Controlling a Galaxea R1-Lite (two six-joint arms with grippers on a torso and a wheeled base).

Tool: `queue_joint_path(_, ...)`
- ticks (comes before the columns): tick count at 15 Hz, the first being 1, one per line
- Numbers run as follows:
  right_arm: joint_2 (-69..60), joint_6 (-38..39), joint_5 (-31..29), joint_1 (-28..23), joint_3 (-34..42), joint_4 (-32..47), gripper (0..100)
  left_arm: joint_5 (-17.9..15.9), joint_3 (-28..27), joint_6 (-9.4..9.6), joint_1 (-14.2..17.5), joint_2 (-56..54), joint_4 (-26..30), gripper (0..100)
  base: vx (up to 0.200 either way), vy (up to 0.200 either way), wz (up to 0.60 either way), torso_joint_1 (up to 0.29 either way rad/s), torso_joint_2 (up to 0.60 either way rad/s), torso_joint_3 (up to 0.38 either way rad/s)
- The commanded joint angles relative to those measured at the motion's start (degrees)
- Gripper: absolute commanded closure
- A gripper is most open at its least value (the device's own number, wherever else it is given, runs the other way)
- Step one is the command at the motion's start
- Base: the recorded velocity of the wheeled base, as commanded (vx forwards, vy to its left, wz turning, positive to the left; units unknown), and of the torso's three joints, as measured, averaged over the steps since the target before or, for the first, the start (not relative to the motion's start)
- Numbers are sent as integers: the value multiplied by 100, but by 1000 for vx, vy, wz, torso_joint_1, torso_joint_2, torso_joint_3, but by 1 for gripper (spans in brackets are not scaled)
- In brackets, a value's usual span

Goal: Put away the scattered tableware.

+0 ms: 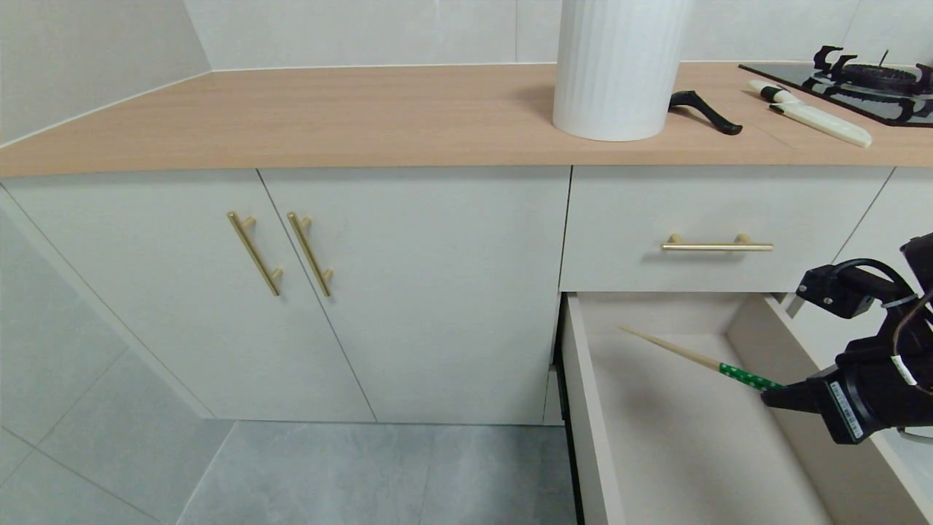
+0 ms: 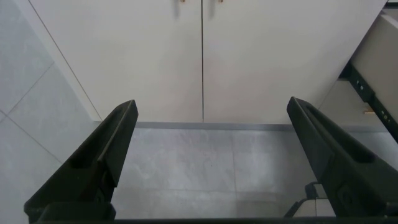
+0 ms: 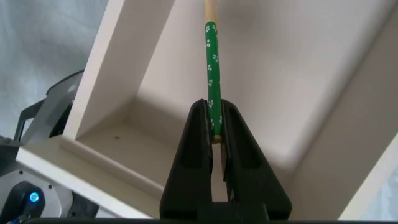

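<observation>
The pulled-out drawer (image 1: 678,452) stands open from above, hemmed by its side walls. A tall white canister (image 1: 619,73) and a knife (image 1: 816,117) crowd the tabletop's (image 1: 328,117) right end.

A tall white ribbed cylindrical container (image 1: 619,65) stands on the light wooden tabletop (image 1: 328,109), with a black gas hob (image 1: 875,76) at the right end. Below, pale cabinet doors (image 1: 423,292) bear brass bar handles (image 1: 254,253) above grey floor tiles (image 1: 328,474).
</observation>
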Motion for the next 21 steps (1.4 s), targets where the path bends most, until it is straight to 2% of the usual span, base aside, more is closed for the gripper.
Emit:
queue_joint_path(1, 366, 42, -39, 126, 2, -43, 100, 2, 0, -1, 2, 9, -1, 0, 0, 0, 0, 0, 0, 0)
queue_joint_path(3, 903, 482, -601, 486, -121, -52, 100, 2, 0, -1, 2, 9, -1, 0, 0, 0, 0, 0, 0, 0)
queue_joint_path(6, 2107, 2354, -1682, 1330, -587, -254, 100, 2, 0, -1, 2, 9, -1, 0, 0, 0, 0, 0, 0, 0)
queue_joint_path(8, 2660, 2723, -1999, 1383, -789, -456, 100, 2, 0, -1, 2, 9, -1, 0, 0, 0, 0, 0, 0, 0)
queue_joint_path(12, 2968, 2934, -1999, 1392, -745, -966, 100, 2, 0, -1, 2, 9, -1, 0, 0, 0, 0, 0, 0, 0)
queue_joint_path(21, 3952, 2916, -2007, 1515, -710, -992, 100, 2, 0, -1, 2, 9, -1, 0, 0, 0, 0, 0, 0, 0)
